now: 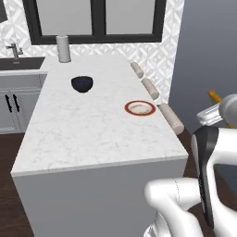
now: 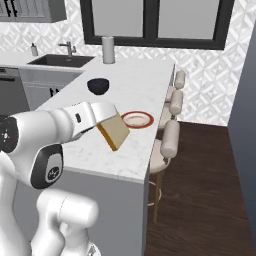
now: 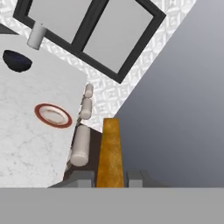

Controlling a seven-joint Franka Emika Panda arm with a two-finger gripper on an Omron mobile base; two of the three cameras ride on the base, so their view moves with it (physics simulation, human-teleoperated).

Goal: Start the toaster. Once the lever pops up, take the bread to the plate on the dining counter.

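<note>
My gripper (image 3: 109,179) is shut on the bread (image 3: 110,151), a flat tan-orange slice that sticks out between the fingertips. In the right base view the bread (image 2: 114,131) hangs tilted from the gripper (image 2: 103,120). It is held in the air in front of the near end of the dining counter (image 1: 92,134), short of the stools. The plate (image 1: 127,108), red-rimmed and pale inside, sits on the marble near the counter's right edge, and it also shows as plate (image 2: 125,119) and plate (image 3: 39,110). Nothing lies on it. The toaster is out of view.
A dark bowl (image 1: 82,84) and a paper towel roll (image 1: 64,48) stand farther back on the counter. Padded stools (image 1: 170,118) line its right side. A sink (image 1: 21,62) lies at the back left. A grey wall rises to the right.
</note>
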